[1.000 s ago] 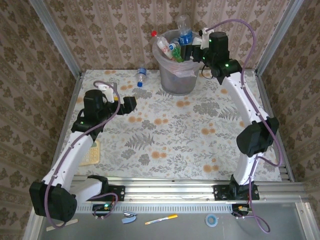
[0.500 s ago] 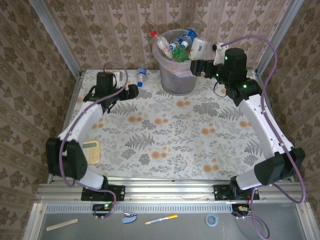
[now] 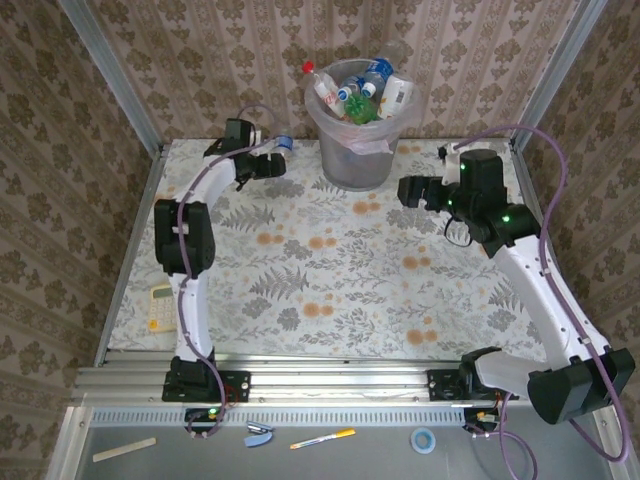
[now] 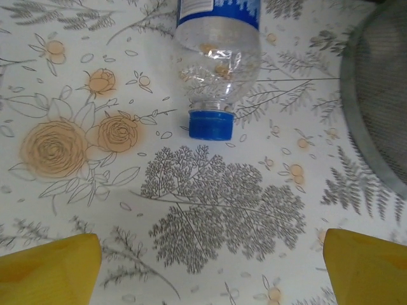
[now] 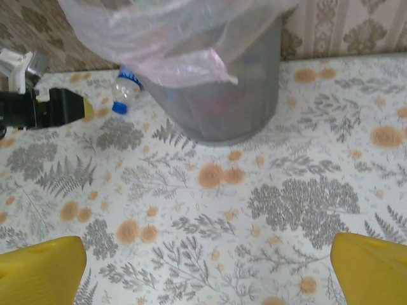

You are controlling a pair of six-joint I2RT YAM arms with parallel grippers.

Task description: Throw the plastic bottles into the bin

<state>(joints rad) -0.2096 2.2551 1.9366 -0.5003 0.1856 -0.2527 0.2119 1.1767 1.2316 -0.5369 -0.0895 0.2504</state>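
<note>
One loose bottle (image 4: 218, 57) lies just ahead of my left hand (image 4: 203, 270), its blue cap pointing back at me and its blue label running off the top of the wrist view. My yellow fingertips (image 4: 51, 267) sit at the bottom corners, spread wide, with bare flowered worktop (image 4: 210, 210) between them; they touch nothing. To the right of this hand the grey curved wall of the bin (image 4: 378, 95) comes in at the edge, apart from the bottle.

From overhead I get the layout that the wrist view leaves out. The bin stands at the far edge of the worktop, heaped above its rim with bottles (image 3: 352, 92), red and blue caps among them. My left arm is stretched far out, the hand just short of the loose bottle, which lies left of the bin. My right hand (image 3: 412, 190) hangs on the bin's right, pointing toward it, near but not touching.

My right wrist view shows that hand spread as well, yellow tips at the lower corners, holding nothing. Ahead of it is the bin's side, with the clear bag (image 5: 172, 38) drooping over the wall. Farther ahead and to the left lies the same small bottle, my left hand's dark body beside it. A flat beige block (image 3: 160, 297) lies by my left arm.
</note>
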